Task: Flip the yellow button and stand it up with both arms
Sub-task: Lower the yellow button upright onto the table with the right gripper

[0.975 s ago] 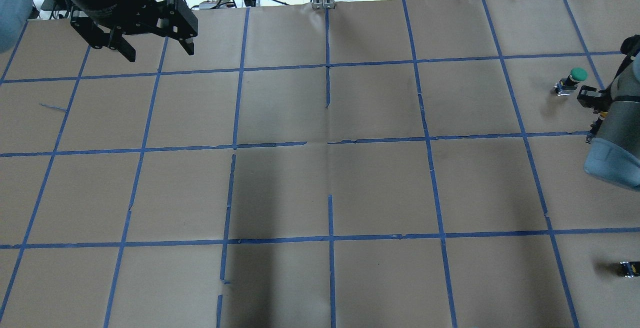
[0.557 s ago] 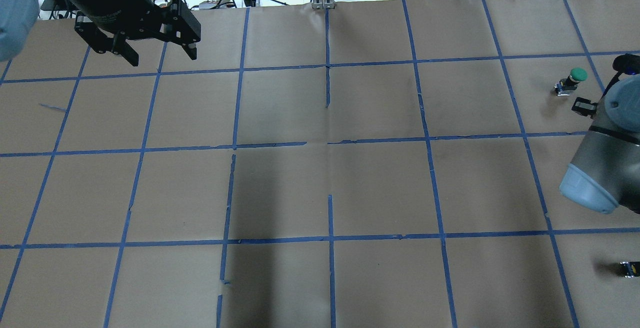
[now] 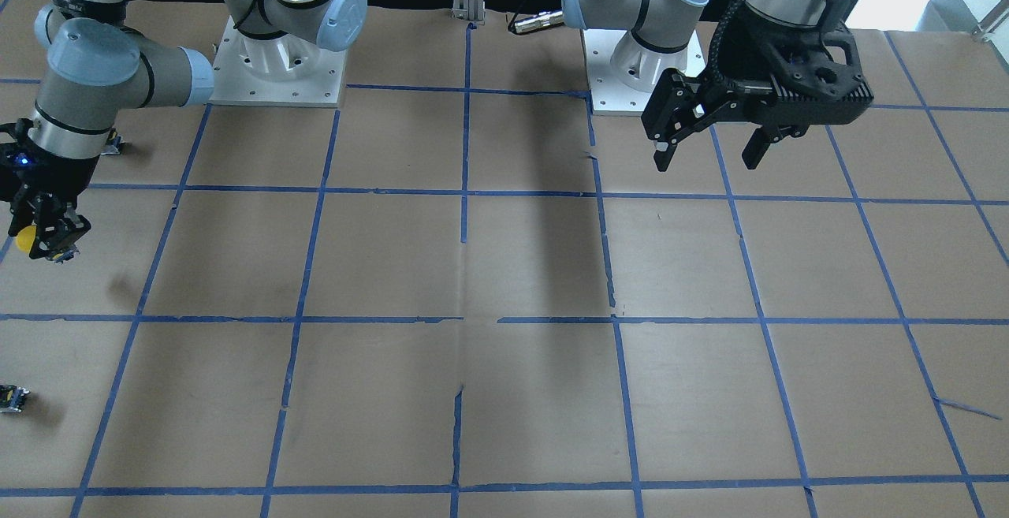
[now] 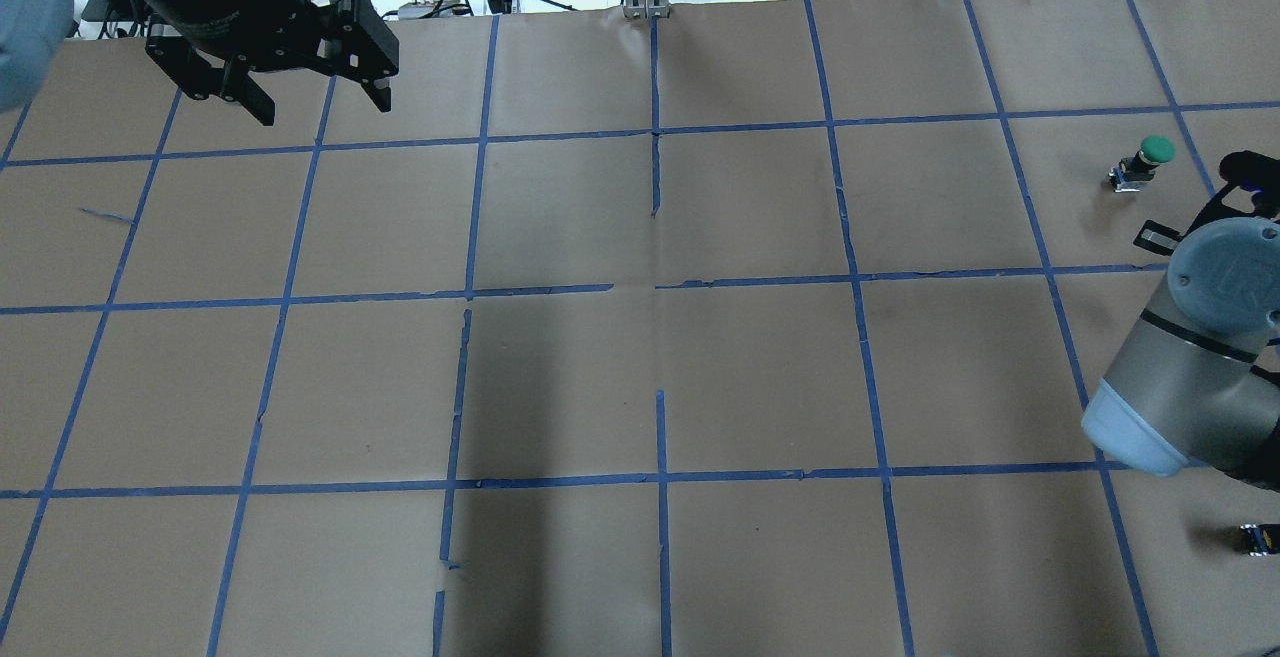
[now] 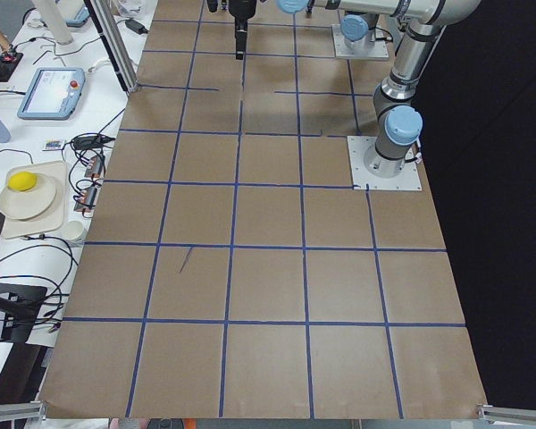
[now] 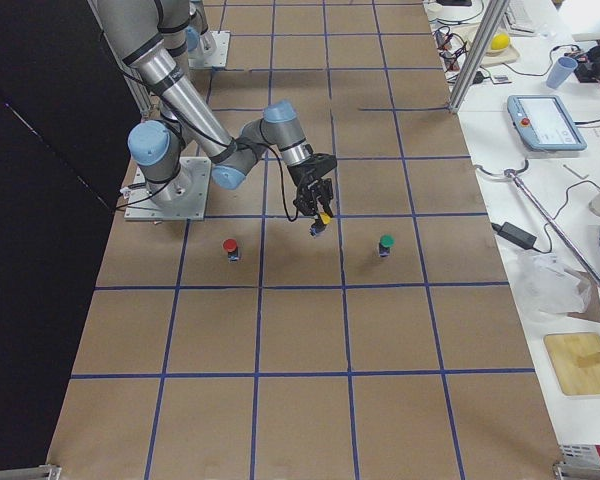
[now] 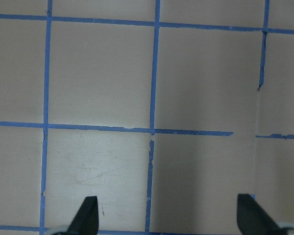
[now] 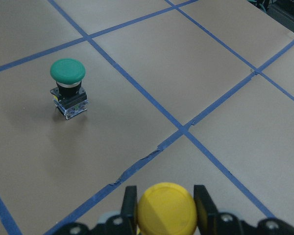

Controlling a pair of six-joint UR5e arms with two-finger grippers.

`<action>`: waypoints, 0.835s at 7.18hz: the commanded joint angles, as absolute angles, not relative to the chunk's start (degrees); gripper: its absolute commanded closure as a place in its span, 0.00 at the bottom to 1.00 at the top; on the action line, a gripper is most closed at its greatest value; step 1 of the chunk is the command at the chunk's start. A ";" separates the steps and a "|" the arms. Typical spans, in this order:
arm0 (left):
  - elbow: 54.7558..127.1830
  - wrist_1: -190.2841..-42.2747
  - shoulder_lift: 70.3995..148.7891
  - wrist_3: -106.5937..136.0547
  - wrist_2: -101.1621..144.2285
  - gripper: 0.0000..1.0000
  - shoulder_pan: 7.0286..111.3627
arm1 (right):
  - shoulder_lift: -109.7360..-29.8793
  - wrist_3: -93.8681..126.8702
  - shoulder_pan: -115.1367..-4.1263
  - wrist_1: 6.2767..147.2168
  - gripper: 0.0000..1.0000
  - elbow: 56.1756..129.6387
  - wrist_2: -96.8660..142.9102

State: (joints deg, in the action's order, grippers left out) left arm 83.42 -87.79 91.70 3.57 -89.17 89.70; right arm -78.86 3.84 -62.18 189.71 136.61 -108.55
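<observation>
The right gripper (image 3: 43,232) holds the yellow button (image 8: 166,209) clamped clear of the table (image 4: 760,377) at right, while the left gripper (image 4: 323,109) hovers far left, jaws apart, likely for handover.

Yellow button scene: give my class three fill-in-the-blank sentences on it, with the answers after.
The yellow button is clamped in the ___ gripper.
The left gripper holds nothing; its jaws are ___.
In the right wrist view, the standing button has a ___ cap.
Answers: right; open; green.
</observation>
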 commanded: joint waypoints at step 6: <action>83.14 -87.89 91.49 3.60 -89.12 0.00 89.74 | -73.21 6.68 -60.65 199.16 0.89 140.01 -111.01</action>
State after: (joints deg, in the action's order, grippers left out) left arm 83.15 -87.89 91.49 3.60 -89.12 89.77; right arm -73.38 6.67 -61.10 198.69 139.13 -111.60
